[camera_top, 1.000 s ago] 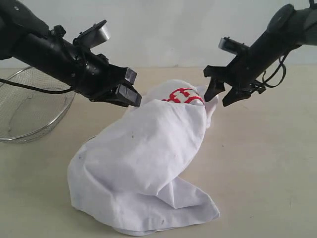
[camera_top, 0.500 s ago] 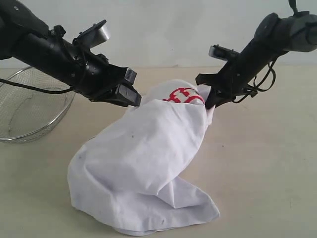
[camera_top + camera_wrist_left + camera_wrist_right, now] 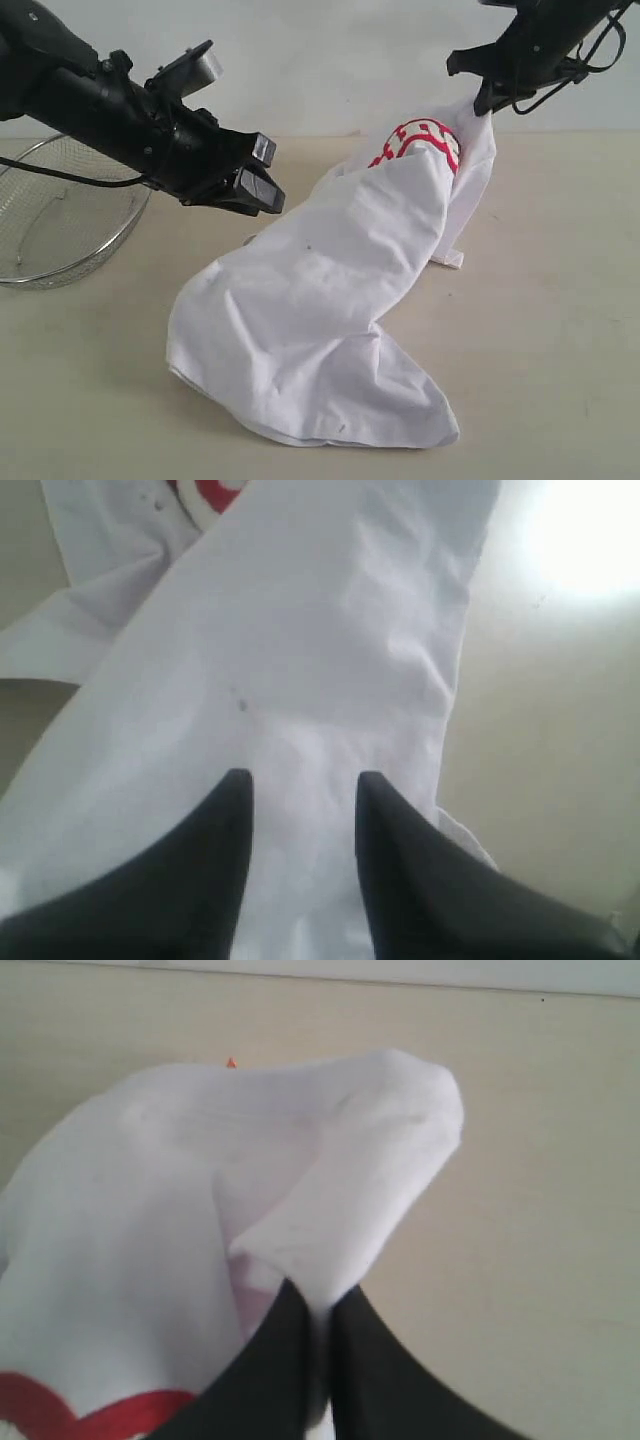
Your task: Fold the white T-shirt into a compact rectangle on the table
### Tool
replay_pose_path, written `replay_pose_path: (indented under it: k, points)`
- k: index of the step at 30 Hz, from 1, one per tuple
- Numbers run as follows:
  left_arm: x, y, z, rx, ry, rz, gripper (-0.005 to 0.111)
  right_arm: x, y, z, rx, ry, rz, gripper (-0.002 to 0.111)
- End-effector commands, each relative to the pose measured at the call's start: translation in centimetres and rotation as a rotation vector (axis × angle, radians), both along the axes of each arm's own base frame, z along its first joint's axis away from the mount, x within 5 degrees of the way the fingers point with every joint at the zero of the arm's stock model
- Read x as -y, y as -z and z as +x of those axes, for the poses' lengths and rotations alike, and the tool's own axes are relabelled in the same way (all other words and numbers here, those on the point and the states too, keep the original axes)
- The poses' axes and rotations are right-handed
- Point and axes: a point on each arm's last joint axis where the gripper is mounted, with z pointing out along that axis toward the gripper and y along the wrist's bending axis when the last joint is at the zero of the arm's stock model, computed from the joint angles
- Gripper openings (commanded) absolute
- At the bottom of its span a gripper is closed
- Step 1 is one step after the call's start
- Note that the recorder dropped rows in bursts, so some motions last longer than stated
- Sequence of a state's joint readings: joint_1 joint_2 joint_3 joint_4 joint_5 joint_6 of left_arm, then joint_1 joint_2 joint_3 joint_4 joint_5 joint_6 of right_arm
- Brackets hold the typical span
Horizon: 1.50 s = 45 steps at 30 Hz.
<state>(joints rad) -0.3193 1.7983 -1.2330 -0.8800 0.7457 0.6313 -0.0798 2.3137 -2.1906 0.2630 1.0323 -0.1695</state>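
Observation:
The white T-shirt (image 3: 330, 290) hangs in a slanted drape from my right gripper (image 3: 482, 103), which is shut on a fold of its cloth high at the back right. Its lower part rests crumpled on the table (image 3: 560, 300). The red lettering (image 3: 420, 140) shows near the top. In the right wrist view the jaws (image 3: 318, 1295) pinch a white fold of the shirt (image 3: 150, 1190), and a speck of the orange tag (image 3: 231, 1062) peeks behind. My left gripper (image 3: 262, 178) hovers open above the shirt's left side; its fingers (image 3: 303, 778) stand apart over white cloth (image 3: 300, 650), holding nothing.
A wire mesh bowl (image 3: 50, 220) stands on the table at the far left, under the left arm. A small end of the shirt (image 3: 450, 258) touches the table behind the drape. Bare tabletop lies to the right and at the front left.
My right gripper closed on the shirt's top fold and rose up and to the right, pulling the cloth taut and away from the left gripper. The left arm has not moved.

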Motion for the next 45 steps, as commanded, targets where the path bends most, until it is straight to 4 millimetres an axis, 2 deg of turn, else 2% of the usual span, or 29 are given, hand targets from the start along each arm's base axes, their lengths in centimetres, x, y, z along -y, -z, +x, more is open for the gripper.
replay_pose_path:
  k: [1,3,7,8,9,14,17,21,24,28,30,36,45]
  points:
    - [0.1,-0.7,-0.3,0.0,-0.001,-0.01,0.033,-0.2,-0.8,0.3,0.051,0.008,0.043,0.008]
    - [0.1,-0.7,-0.3,0.0,-0.001,-0.01,0.033,-0.6,-0.6,0.3,0.045,-0.007,0.07,0.022]
    - [0.1,-0.7,-0.3,-0.011,-0.012,-0.014,0.033,-1.6,0.1,0.1,0.01,-0.03,0.077,0.079]
    - [0.1,-0.7,-0.3,-0.011,-0.012,-0.014,0.033,-1.6,0.3,0.0,-0.01,-0.016,0.085,0.084]
    - [0.1,-0.7,-0.3,-0.011,-0.012,-0.014,0.033,-1.8,0.5,-0.2,-0.034,-0.007,0.094,0.083]
    - [0.1,-0.7,-0.3,-0.01,-0.014,-0.014,0.033,-1.5,1.1,-1.6,-0.206,-0.017,0.09,0.058]
    - [0.1,-0.7,-0.3,-0.007,-0.011,-0.013,0.033,-2.0,1.3,-1.8,-0.211,-0.061,0.134,0.057]
    - [0.1,-0.7,-0.3,-0.007,-0.007,-0.013,0.033,-3.2,2.2,-3.6,-0.275,-0.101,0.262,0.057]
    - [0.1,-0.6,-0.5,-0.021,0.008,-0.015,0.033,-3.4,3.7,-5.3,-0.347,-0.119,0.265,0.052]
    - [0.2,-0.6,-0.6,-0.026,0.022,-0.012,0.033,-1.8,4.5,-7.2,-0.341,-0.096,0.253,0.035]
    - [0.2,-0.6,-0.6,-0.018,0.028,-0.009,0.033,-0.6,4.7,-8.2,-0.334,-0.065,0.257,0.031]
    - [0.1,-0.6,-0.6,-0.014,0.029,-0.008,0.033,1.9,5.6,-10.1,-0.313,0.016,0.298,0.031]
    - [0.2,-0.6,-0.8,-0.02,0.061,-0.01,0.033,0.1,7.7,-11.3,-0.277,-0.037,0.488,0.031]
